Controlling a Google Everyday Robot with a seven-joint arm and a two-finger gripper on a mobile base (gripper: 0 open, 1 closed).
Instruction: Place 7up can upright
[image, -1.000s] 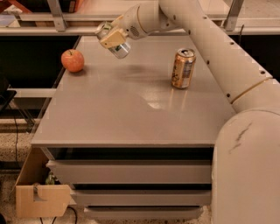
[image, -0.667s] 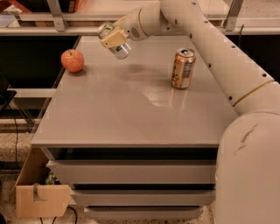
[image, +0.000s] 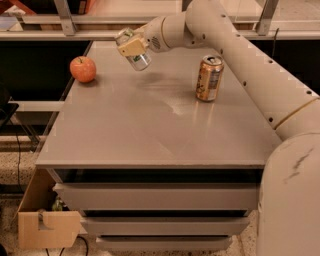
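Observation:
My gripper (image: 131, 46) is at the back left of the grey table (image: 150, 135), held above its surface. It is shut on the 7up can (image: 138, 59), a pale silver can with green markings. The can is tilted, its silver end pointing down and to the right, and it is off the table. My arm reaches in from the right, passing over the back of the table.
An orange-gold can (image: 208, 78) stands upright at the back right of the table. A red-orange apple (image: 82, 69) sits near the back left edge. A cardboard box (image: 45, 226) is on the floor at the lower left. Shelving rails run behind the table.
The gripper with the 7up can has barely moved; the can stays tilted in the grip. The orange-gold can and the apple have not moved.

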